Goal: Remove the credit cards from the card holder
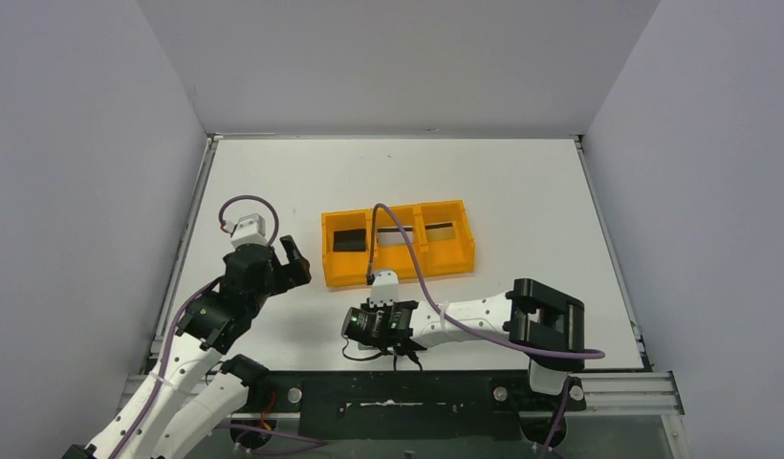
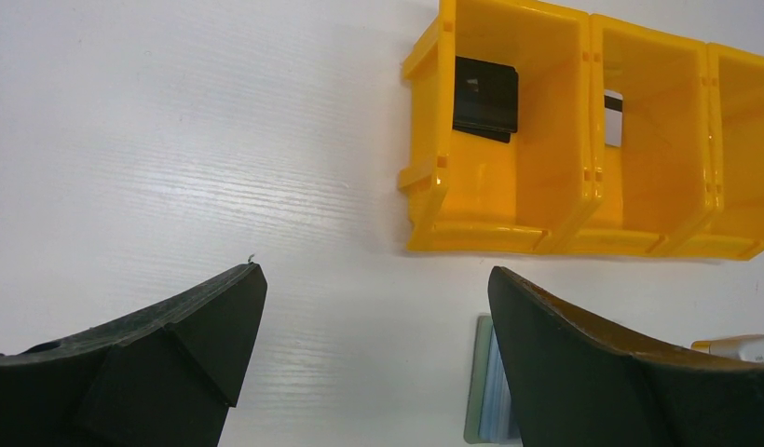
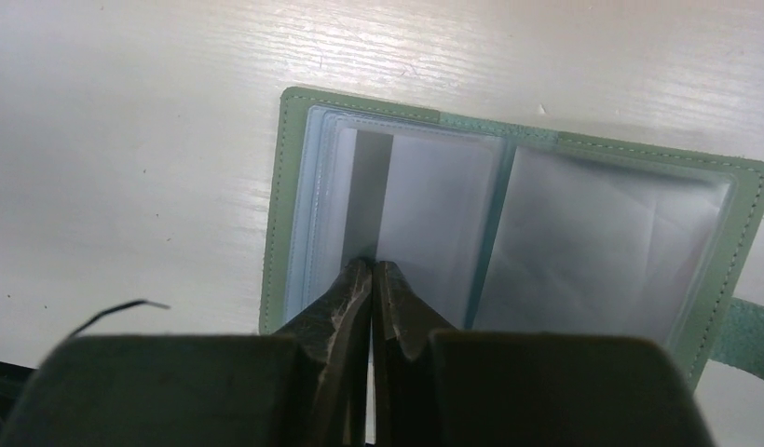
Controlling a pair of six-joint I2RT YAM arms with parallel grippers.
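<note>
Black right end effector [image 3: 372,270] rests closed on card holder [image 3: 593,233]; left end effector [image 2: 376,275] gapes.

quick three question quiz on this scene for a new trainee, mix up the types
1. True or false: the left gripper stands open.
2. In the top view, which compartment of the orange tray holds the black card? A left, B middle, C right.
3. Fill in: the right gripper is shut over the open ____.
Key: 1 true; 2 A; 3 wallet.
</note>
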